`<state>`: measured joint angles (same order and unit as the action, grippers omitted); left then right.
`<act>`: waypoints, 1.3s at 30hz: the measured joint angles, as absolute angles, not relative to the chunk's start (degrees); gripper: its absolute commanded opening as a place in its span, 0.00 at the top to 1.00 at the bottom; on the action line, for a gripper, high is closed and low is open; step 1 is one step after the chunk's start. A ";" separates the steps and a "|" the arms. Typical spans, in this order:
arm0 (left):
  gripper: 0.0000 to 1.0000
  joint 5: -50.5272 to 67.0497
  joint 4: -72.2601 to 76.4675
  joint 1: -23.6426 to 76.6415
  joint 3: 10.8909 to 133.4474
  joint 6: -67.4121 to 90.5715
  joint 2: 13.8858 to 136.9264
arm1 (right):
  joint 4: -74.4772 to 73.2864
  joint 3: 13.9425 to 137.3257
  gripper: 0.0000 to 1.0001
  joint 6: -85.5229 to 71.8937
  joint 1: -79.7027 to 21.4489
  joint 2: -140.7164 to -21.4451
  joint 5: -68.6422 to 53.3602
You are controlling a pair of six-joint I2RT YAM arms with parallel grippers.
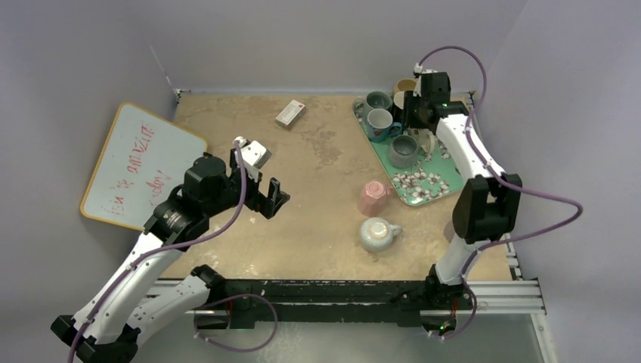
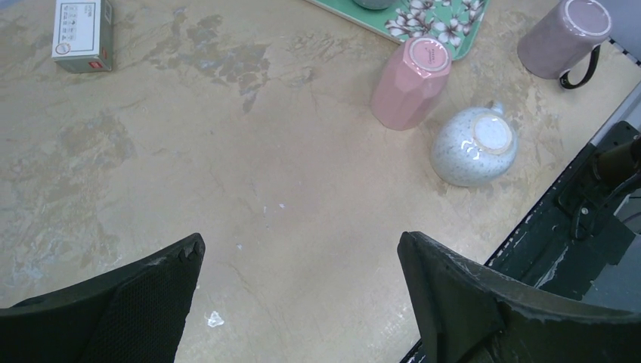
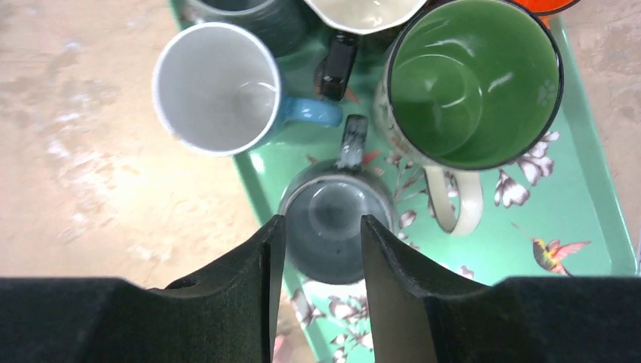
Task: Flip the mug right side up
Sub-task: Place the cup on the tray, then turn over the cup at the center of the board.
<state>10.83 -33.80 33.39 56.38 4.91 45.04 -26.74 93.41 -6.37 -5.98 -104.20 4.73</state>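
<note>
A grey mug [image 3: 336,204] stands upright, mouth up, on the green flowered tray [image 3: 589,219]. My right gripper [image 3: 323,221] hangs right above it, jaws open and apart, with nothing held between them. In the top view this gripper [image 1: 414,119] is over the tray's far end, near the grey mug [image 1: 403,150]. A pink mug [image 1: 373,197] and a speckled white mug [image 1: 378,233] stand upside down on the table beside the tray. My left gripper [image 2: 301,240] is wide open and empty above bare table, left of these mugs [image 1: 274,198].
A white mug with a blue handle [image 3: 215,87] and a green-lined mug [image 3: 472,79] share the tray with others. A mauve mug [image 2: 563,38] stands upside down near the table's right edge. A small box [image 1: 290,113] lies at the back, and a whiteboard [image 1: 140,166] at the left.
</note>
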 measured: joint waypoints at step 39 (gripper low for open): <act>0.00 8.32 -35.38 33.39 56.40 5.15 47.81 | -28.14 57.30 0.55 -71.59 -9.10 -88.73 0.27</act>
